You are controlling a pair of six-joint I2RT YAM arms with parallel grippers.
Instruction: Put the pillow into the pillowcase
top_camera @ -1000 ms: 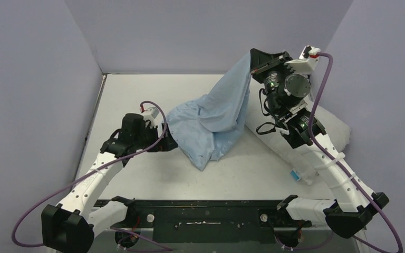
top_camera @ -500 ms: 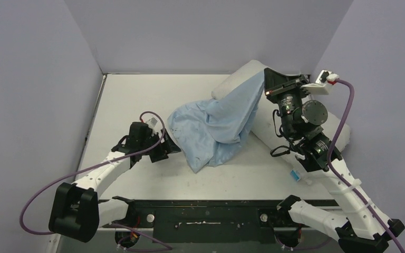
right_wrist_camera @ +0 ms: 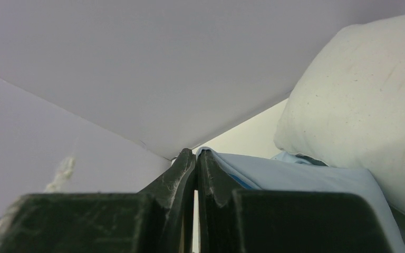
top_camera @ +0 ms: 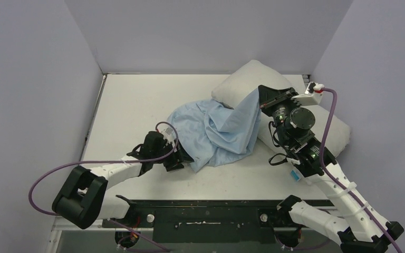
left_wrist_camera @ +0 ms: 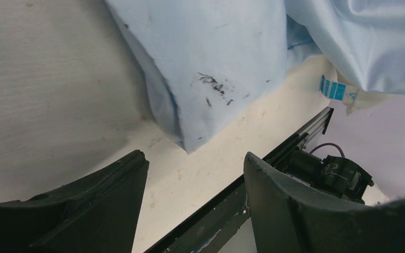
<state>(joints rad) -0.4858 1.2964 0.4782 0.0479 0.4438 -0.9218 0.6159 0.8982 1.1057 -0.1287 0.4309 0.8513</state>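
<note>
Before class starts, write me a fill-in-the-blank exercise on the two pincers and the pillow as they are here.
The right pincer is ____ on the pillowcase.
The left pincer is ____, holding nothing.
The pillow lies beneath the ____ arm.
Missing words: shut; open; right.

The white desk (top_camera: 126,105) carried two items. The pillow (top_camera: 241,80) lay at far right; the crumpled pillowcase (top_camera: 211,132) lay at centre, overlapping it.

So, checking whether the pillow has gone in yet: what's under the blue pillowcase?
The pillowcase lies mostly on the table; its raised right edge hangs from the right pincer above the pillow, which is mostly bare. Whatever lies beneath the folds is hidden.
</note>
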